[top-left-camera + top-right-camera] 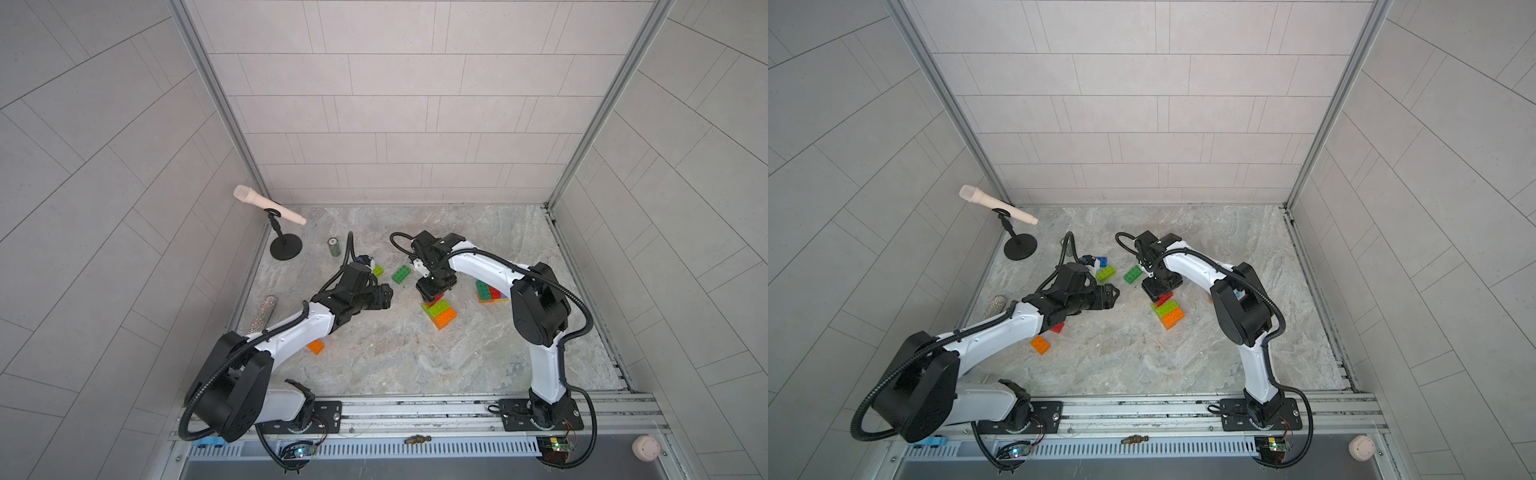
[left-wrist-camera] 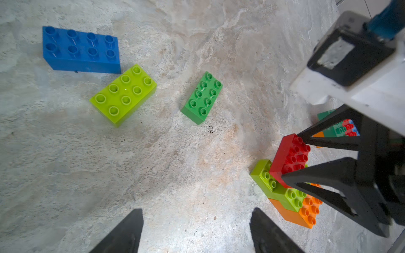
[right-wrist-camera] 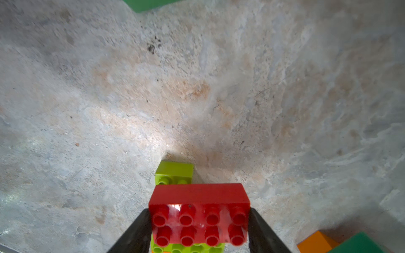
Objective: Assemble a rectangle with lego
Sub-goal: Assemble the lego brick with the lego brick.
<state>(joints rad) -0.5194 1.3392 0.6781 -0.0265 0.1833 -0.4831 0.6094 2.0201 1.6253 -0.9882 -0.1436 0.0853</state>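
Note:
My right gripper (image 3: 199,221) is shut on a red lego brick (image 3: 199,215), its fingers pressing the brick's two short ends. The red brick (image 1: 433,297) is low over a small stack of lime (image 1: 436,308) and orange (image 1: 444,319) bricks at mid-table; I cannot tell whether it is seated. My left gripper (image 2: 196,219) is open with nothing between its fingers and hovers left of that stack (image 2: 285,192). Loose blue (image 2: 81,50), lime (image 2: 123,95) and dark green (image 2: 201,97) bricks lie beyond it.
A second brick cluster (image 1: 490,291) sits under the right arm. An orange brick (image 1: 1040,345) and a red one (image 1: 1057,327) lie beneath the left arm. A microphone stand (image 1: 286,247), a small green cylinder (image 1: 333,247) and a glittery tube (image 1: 264,313) stand at the left.

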